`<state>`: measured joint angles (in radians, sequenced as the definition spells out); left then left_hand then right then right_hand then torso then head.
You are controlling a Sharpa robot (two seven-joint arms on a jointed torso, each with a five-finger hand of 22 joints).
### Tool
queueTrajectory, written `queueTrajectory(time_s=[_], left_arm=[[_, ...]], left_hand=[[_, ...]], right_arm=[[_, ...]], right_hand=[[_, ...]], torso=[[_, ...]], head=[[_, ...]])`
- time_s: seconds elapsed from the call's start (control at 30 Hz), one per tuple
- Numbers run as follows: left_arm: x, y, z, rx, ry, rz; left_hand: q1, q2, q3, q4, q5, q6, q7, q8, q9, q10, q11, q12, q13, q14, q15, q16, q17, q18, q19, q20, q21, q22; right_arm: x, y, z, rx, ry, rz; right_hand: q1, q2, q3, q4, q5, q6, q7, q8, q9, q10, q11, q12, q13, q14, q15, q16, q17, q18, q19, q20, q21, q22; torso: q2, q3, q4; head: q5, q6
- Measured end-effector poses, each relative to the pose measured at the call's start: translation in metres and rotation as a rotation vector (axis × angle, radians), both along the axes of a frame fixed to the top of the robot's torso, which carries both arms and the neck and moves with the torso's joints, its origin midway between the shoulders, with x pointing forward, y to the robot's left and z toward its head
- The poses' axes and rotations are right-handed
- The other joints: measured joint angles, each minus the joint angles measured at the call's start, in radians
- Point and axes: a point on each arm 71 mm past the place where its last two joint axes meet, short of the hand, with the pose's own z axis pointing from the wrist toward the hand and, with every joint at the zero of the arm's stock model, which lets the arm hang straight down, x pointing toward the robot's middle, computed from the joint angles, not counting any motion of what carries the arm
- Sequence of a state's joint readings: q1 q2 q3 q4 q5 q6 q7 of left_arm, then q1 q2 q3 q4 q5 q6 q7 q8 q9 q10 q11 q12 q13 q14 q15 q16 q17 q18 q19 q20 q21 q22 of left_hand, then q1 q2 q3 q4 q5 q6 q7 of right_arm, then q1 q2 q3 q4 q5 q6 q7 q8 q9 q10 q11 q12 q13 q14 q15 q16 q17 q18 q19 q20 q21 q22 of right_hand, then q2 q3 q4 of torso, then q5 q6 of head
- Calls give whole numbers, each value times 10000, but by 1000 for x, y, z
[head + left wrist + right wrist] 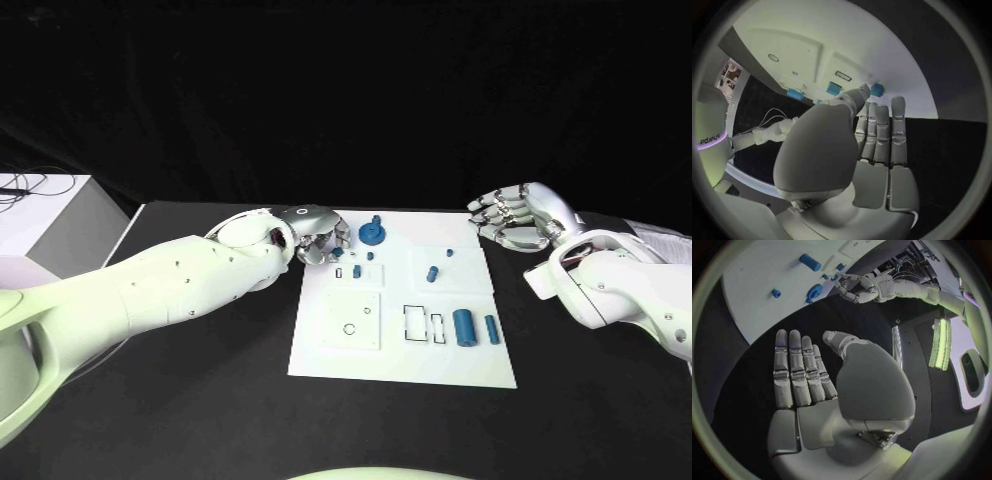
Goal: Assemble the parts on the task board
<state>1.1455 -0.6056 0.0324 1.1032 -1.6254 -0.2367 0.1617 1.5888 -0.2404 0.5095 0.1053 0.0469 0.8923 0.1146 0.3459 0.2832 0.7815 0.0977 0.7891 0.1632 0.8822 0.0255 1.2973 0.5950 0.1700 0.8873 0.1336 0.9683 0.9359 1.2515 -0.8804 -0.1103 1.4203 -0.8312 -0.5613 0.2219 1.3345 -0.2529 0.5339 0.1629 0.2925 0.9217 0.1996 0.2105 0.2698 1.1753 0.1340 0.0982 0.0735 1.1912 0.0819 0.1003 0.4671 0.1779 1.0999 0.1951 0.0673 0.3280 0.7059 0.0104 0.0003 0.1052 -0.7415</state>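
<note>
My left hand (315, 235) sits at the task board's (361, 355) far left corner, over the edge where the white plate meets the black tabletop (216, 400). Its fingers (879, 130) lie straight and side by side, and the thumb reaches toward a small blue part (876, 90) on the board; I cannot tell whether it touches. Nothing is held in that hand.

My right hand (516, 218) is off the board, above the tabletop beyond the board's far right corner. Its fingers (795, 365) are stretched out flat with the thumb standing apart, and the palm is empty.

On the board, a round blue part with an upright stem (374, 234) stands near the far edge, just beside my left hand. A small blue peg (431, 272) stands near the middle of the board. Two blue cylinders lie side by side near the board's right edge, the thicker one (464, 327) to the left of the thinner one (492, 329).
</note>
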Motion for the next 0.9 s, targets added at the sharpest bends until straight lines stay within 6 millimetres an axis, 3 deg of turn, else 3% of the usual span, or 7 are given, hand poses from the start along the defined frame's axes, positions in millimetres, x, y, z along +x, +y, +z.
queueTrajectory(time_s=[0.37,0.9], left_arm=[[2,1,-3,260,169,44],[4,3,-6,553,332,293]], left_hand=[[-22,-102,759,-545,0,211,-2,-232,-171,16,-15,0,-105,-146,-1,77,-78,1,-229,-84,543,518],[-461,-169,908,-752,-1,245,33,-501,-318,-907,72,1,-110,-536,106,282,-129,1,-371,-13,675,648]], right_arm=[[0,0,0,0,-1,-1],[0,0,0,1,-2,-4]], right_hand=[[0,0,0,0,0,1,-1,0,0,0,0,0,1,0,0,0,1,0,0,0,0,0],[0,0,0,0,0,3,-3,0,1,0,0,0,3,0,0,1,1,0,0,0,0,1]], torso=[[-3,1,12],[-13,-11,24]], head=[[-40,-28],[-60,-34]])
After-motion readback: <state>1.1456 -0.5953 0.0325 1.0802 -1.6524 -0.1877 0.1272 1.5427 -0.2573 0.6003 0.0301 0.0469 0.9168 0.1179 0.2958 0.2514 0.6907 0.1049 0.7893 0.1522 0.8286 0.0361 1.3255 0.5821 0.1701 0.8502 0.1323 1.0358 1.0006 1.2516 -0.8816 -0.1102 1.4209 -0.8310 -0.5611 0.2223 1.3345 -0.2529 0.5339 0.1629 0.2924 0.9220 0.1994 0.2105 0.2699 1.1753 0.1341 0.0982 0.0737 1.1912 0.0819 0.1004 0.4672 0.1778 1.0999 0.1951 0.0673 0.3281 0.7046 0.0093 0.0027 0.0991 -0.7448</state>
